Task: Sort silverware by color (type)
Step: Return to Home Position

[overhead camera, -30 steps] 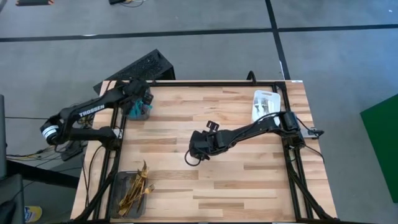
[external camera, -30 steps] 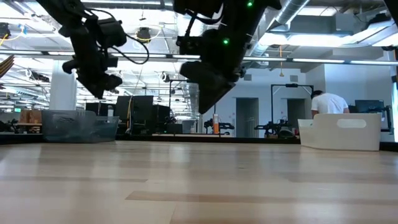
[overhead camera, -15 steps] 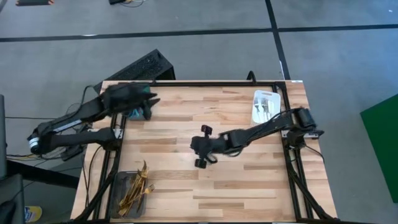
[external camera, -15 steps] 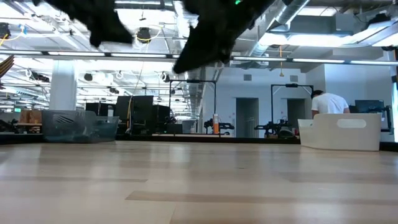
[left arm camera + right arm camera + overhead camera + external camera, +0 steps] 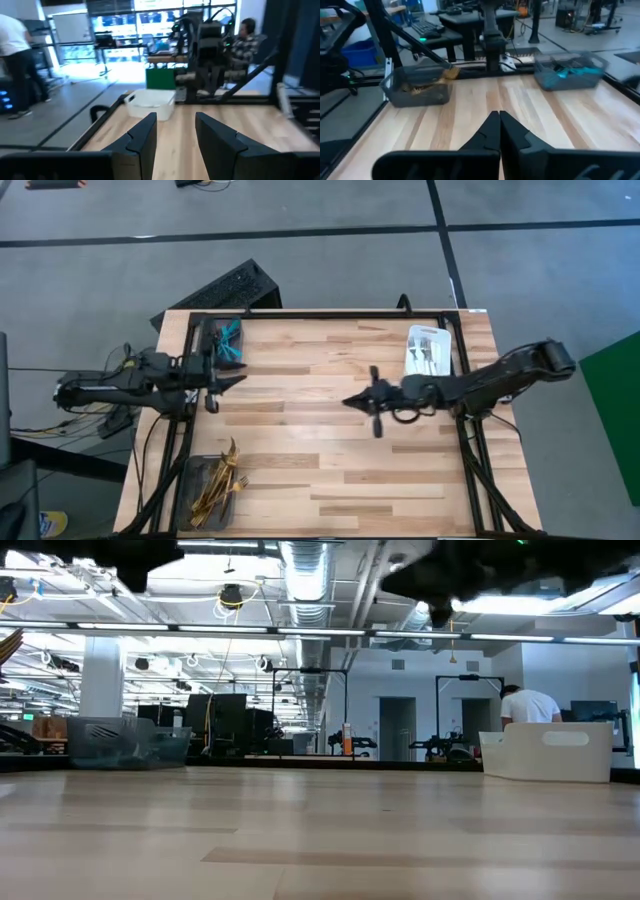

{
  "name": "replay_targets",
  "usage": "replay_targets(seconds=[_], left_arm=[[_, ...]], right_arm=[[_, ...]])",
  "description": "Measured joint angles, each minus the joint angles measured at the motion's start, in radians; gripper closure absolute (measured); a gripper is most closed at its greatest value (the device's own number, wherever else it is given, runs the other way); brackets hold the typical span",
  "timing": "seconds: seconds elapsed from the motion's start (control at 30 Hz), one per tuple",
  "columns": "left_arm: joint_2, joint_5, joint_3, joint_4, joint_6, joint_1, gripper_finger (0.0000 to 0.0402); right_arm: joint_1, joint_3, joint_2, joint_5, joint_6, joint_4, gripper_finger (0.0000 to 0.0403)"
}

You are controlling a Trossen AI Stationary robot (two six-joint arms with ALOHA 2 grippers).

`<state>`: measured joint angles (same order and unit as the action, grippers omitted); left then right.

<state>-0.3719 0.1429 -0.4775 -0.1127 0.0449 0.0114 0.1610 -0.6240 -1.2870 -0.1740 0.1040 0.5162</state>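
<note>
The left gripper (image 5: pixel 228 380) is released: its two fingers (image 5: pixel 142 142) stand apart with bare wood showing between them, and it holds nothing. It hangs at the left edge of the table (image 5: pixel 330 470), near the far-left bin. The right gripper (image 5: pixel 354 401) is clenched, fingers (image 5: pixel 492 131) pressed together with nothing held between them. It hangs over the middle of the table, towards the right side.

Containers counted: three. Silverware groups counted: three, one to each container.

1. The turquoise-handled pieces (image 5: pixel 229 340) lie in a grey bin (image 5: pixel 547 82) at the far-left corner.
2. The gold pieces (image 5: pixel 218 480) lie in a second grey bin (image 5: pixel 190 480) at the near-left corner, with several ends sticking up past the rim.
3. The silver pieces (image 5: pixel 428 352) lie in the white tray (image 5: pixel 411 340) at the far-right corner.

The number of pieces in each group cannot be told. All silverware seen is inside these containers.

Persons counted beyond the table:
- Low view: one, in a white top (image 5: pixel 527 705).
- Left wrist view: two, one standing (image 5: pixel 15 55) and one seated (image 5: pixel 245 42).
</note>
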Motion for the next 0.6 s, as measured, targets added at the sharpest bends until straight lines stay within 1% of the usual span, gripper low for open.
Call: replay_targets(seconds=[0.07,0.2,0.3,0.43,0.6], left_arm=[[0.004,0.019,0.047,0.046,0.004,-0.001,0.0278],[0.009,0.004,0.103,0.101,0.004,-0.001,0.0278],[0.015,0.013,0.109,0.088,0.000,-0.001,0.0278],[0.015,0.039,0.109,0.077,0.002,-0.001,0.0278],[0.015,-0.032,0.109,0.052,0.001,-0.001,0.0278]], right_arm=[[-0.013,0.065,0.075,0.006,0.013,-0.003,0.0390],[-0.035,0.153,0.209,0.038,0.022,-0.008,0.0390],[-0.038,0.196,0.304,0.096,-0.020,-0.047,0.0390],[-0.038,0.232,0.418,0.100,-0.026,-0.108,0.0390],[-0.027,0.251,0.541,0.110,-0.024,-0.216,0.0390]])
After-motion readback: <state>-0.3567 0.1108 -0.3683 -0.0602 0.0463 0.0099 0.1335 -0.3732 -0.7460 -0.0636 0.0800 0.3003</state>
